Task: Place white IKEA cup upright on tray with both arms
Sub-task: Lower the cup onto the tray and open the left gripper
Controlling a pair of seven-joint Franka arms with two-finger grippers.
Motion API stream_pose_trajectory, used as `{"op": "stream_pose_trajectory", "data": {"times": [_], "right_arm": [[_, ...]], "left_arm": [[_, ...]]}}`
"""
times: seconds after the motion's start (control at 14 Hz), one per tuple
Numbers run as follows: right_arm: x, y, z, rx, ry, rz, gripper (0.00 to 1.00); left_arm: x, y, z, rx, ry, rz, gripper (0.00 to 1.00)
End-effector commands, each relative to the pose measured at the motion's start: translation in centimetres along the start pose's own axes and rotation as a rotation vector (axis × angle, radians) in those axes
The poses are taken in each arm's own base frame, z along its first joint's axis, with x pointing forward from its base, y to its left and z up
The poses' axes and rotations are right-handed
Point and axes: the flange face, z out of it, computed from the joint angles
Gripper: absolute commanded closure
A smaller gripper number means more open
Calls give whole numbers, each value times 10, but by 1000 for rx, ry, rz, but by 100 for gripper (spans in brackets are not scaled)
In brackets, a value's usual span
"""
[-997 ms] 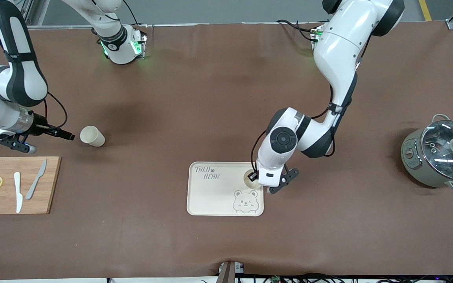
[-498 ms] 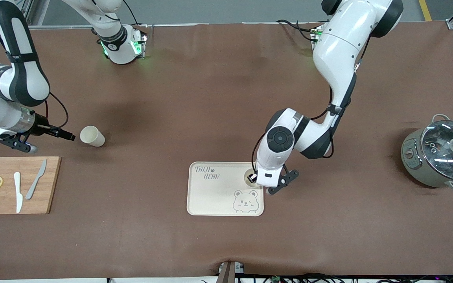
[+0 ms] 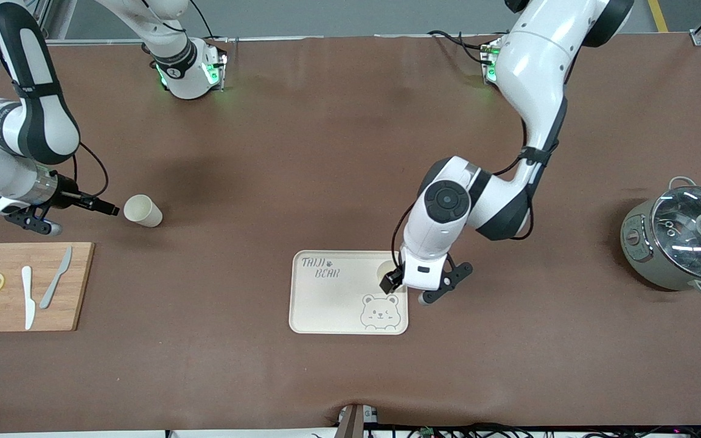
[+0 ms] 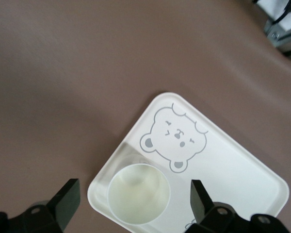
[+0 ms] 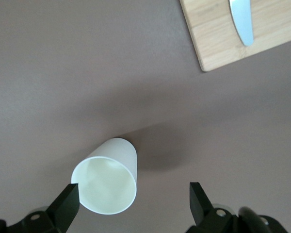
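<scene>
One white cup (image 3: 383,269) (image 4: 138,193) stands upright on the cream bear tray (image 3: 326,304) (image 4: 233,165), in the tray's corner toward the left arm's end. My left gripper (image 3: 394,277) (image 4: 134,198) hovers just over it, open, one finger on each side of the rim and neither touching it. A second white cup (image 3: 142,211) (image 5: 106,187) stands upright on the brown table toward the right arm's end, its mouth facing up. My right gripper (image 3: 106,208) (image 5: 133,204) is open and empty, close beside the mouth, which sits near one finger.
A wooden cutting board (image 3: 76,286) (image 5: 262,43) with two knives and lemon slices lies nearer the front camera than the second cup. A grey pot with a glass lid (image 3: 679,237) stands at the left arm's end of the table.
My left gripper has opened and let go of the cup on the tray, then lifted and shifted slightly toward the left arm's end. The right gripper crept a little toward the second cup.
</scene>
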Motion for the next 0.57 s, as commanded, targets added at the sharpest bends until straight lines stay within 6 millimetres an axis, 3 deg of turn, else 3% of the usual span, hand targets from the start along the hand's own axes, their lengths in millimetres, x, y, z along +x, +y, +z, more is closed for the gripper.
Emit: {"op": "stream_pose_trajectory", "data": {"times": [0.0, 0.21, 0.36, 0.43, 0.5], "right_arm": [[-11, 6, 9, 5, 17, 30, 0], [-23, 7, 45, -2, 74, 28, 0], [-25, 8, 57, -3, 71, 28, 0], [-30, 7, 62, -5, 58, 26, 3], [-34, 3, 67, -7, 53, 19, 18]], "left_arm": [[11, -9, -40, 27, 26, -8, 0], [28, -21, -72, 49, 29, 0, 0], [41, -33, -95, 75, 26, 24, 0], [46, -38, -105, 87, 23, 45, 0], [49, -43, -114, 104, 17, 70, 0]]}}
